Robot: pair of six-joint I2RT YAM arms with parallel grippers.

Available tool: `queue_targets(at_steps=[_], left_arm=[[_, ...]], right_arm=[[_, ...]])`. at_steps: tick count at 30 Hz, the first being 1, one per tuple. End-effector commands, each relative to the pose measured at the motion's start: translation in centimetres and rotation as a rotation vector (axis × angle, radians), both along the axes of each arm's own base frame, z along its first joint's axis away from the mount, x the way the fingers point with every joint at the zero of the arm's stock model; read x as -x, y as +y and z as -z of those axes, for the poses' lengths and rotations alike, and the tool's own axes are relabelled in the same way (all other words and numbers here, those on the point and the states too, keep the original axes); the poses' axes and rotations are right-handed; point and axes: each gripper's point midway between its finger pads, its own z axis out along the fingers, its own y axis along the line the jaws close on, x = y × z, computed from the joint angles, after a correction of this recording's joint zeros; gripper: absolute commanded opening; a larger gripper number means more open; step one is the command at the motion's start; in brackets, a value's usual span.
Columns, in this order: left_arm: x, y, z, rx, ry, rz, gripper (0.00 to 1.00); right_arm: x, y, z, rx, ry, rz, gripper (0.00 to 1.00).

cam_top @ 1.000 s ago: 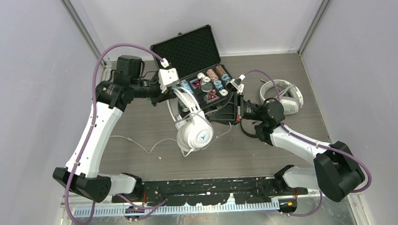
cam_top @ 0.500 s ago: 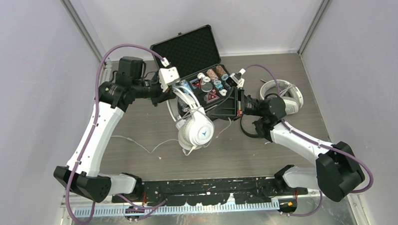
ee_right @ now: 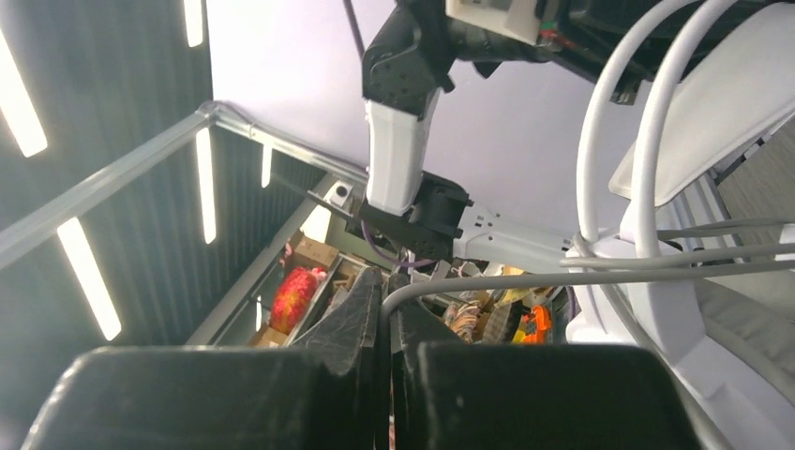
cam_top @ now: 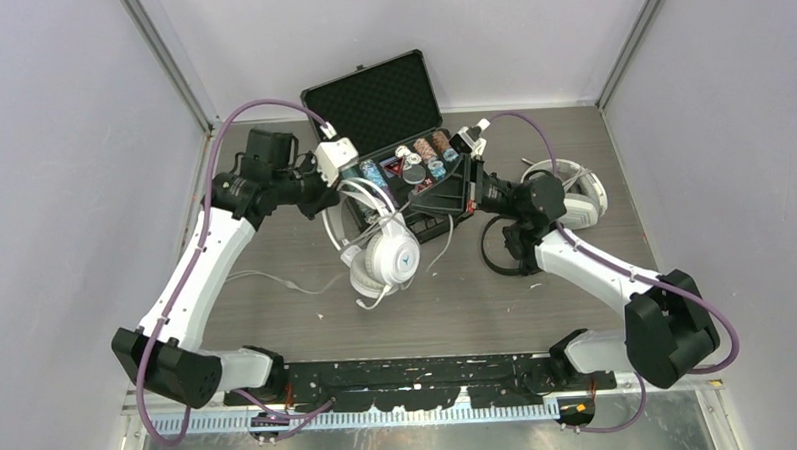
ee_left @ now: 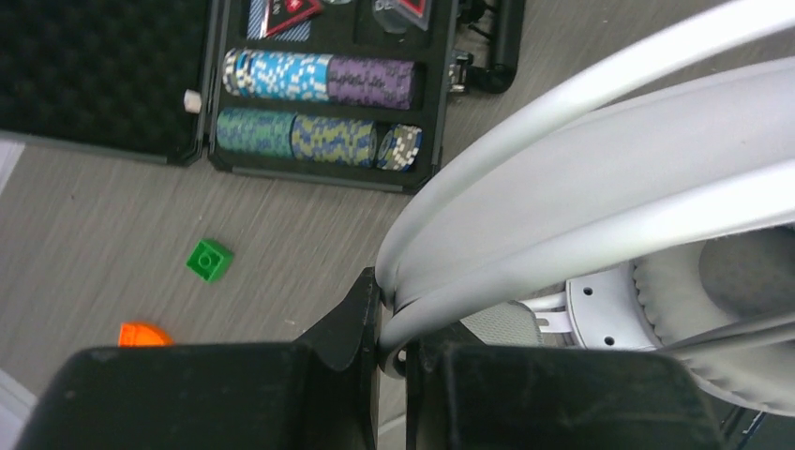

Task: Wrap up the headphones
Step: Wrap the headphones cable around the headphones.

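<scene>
My left gripper (cam_top: 334,197) is shut on the headband (ee_left: 600,178) of the white round-cup headphones (cam_top: 386,257) and holds them hanging above the table; the grip shows in the left wrist view (ee_left: 398,319). My right gripper (cam_top: 426,199) is shut on their thin grey cord (ee_right: 562,277), pinched between the jaws (ee_right: 387,295) just right of the headset. More of the cord trails on the table (cam_top: 276,281). The bulky white-grey pair (cam_top: 576,194) lies at the right. The slim black pair (cam_top: 498,254) lies under my right forearm.
An open black case of poker chips (cam_top: 391,115) stands at the back centre, close behind both grippers; its chip rows show in the left wrist view (ee_left: 319,103). A green brick (ee_left: 208,260) and an orange piece (ee_left: 143,334) lie on the table. Walls enclose the table.
My right gripper has moved toward the back with the cord, closer to the case. My left gripper has shifted slightly left, and the hanging headphones came with it.
</scene>
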Motion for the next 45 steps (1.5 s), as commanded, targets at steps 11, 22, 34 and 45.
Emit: queue_targets(at_steps=[11, 22, 34, 45], left_arm=[[0.0, 4.4, 0.9, -0.033, 0.013, -0.483, 0.00], [-1.7, 4.5, -1.1, 0.097, 0.083, -0.850, 0.00], [-3.1, 1.6, 0.6, 0.213, 0.190, -0.974, 0.00], [-4.0, -0.3, -1.3, 0.463, 0.247, -1.065, 0.00]], right_arm=[[-5.0, 1.2, -3.6, -0.046, -0.070, 0.146, 0.04], [-5.1, 4.3, -0.1, 0.134, -0.100, 0.172, 0.14], [-4.5, 7.3, 5.3, 0.361, -0.216, 0.198, 0.15], [-3.7, 7.1, 9.2, 0.564, -0.499, 0.342, 0.16]])
